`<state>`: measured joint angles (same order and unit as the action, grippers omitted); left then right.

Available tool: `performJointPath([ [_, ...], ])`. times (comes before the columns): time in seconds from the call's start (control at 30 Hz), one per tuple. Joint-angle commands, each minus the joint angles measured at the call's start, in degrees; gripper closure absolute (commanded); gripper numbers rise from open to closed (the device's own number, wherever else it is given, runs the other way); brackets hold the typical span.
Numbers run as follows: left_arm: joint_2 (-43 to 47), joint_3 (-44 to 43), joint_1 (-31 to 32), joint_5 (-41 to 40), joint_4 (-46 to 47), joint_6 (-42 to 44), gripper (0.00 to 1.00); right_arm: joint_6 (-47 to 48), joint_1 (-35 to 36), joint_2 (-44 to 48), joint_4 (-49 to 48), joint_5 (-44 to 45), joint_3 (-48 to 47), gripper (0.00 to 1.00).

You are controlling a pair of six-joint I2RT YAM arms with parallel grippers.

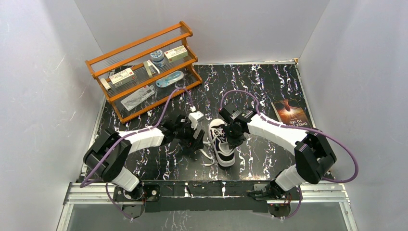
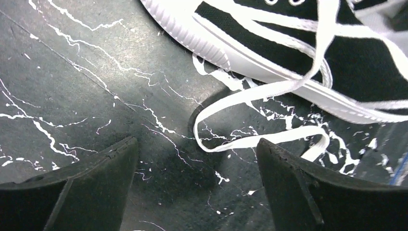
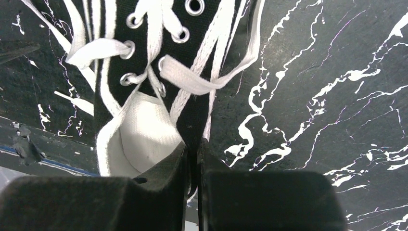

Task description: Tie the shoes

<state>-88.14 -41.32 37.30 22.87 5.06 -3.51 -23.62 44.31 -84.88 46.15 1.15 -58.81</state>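
Note:
The shoe is a small black canvas sneaker with a white toe cap and sole, lying in the middle of the black marbled table, toe toward the far edge. Its white laces trail loose on the table at its left side. My left gripper is open just above the table, left of the shoe, with a lace loop just ahead of its fingers. My right gripper is shut on the shoe's right collar wall, one finger inside the white-lined opening. Untied laces cross the eyelets.
An orange wooden rack with small boxes and packets stands at the back left. A dark book lies at the right. Grey walls enclose the table on three sides. A metal rail runs along the near edge.

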Motion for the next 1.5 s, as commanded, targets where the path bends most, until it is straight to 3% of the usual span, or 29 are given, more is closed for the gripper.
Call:
performJointPath([
  [0.0,3.82,3.97,2.07,-2.53,12.37,10.89,0.15,0.13,-0.24,2.68,-0.39,-1.59,-1.68,0.83],
  [0.07,4.55,5.76,3.56,-3.67,15.97,12.84,0.20,0.24,-0.20,2.36,-1.03,-4.13,-1.37,0.84],
  [0.17,5.39,9.62,4.43,1.28,23.49,15.92,0.34,0.22,-0.22,1.61,-1.84,-6.27,-1.16,0.85],
  [0.3,3.79,10.77,7.16,0.93,28.06,18.26,0.39,0.15,-0.22,2.18,-2.13,-6.91,-0.27,0.85],
  [0.37,2.72,11.45,7.43,-0.09,30.90,17.97,0.54,0.22,-0.20,2.64,-2.72,-7.64,0.06,0.84],
  [0.53,-1.83,10.47,8.39,-0.41,34.65,19.52,0.51,0.15,-0.22,2.62,-3.41,-8.89,1.23,0.85],
  [0.83,-5.14,10.72,9.09,1.28,35.66,18.48,0.52,-0.18,-0.75,2.66,-3.57,-9.28,0.43,0.85],
  [0.9,-6.22,9.81,9.08,1.10,36.15,17.98,0.60,-0.27,-0.73,2.57,-3.89,-9.21,0.27,0.85],
  [1.03,-4.43,9.36,9.03,-2.19,36.07,16.32,0.92,-0.44,-0.74,1.79,-3.83,-9.56,-0.01,0.85],
  [1.1,-2.01,10.19,9.08,-3.03,35.41,15.27,0.99,-0.64,-0.72,1.74,-4.15,-9.73,0.16,0.85],
  [1.47,13.01,7.69,9.07,0.23,18.63,6.04,1.00,-0.76,-0.85,5.32,-2.01,-8.15,0.83,0.80],
])
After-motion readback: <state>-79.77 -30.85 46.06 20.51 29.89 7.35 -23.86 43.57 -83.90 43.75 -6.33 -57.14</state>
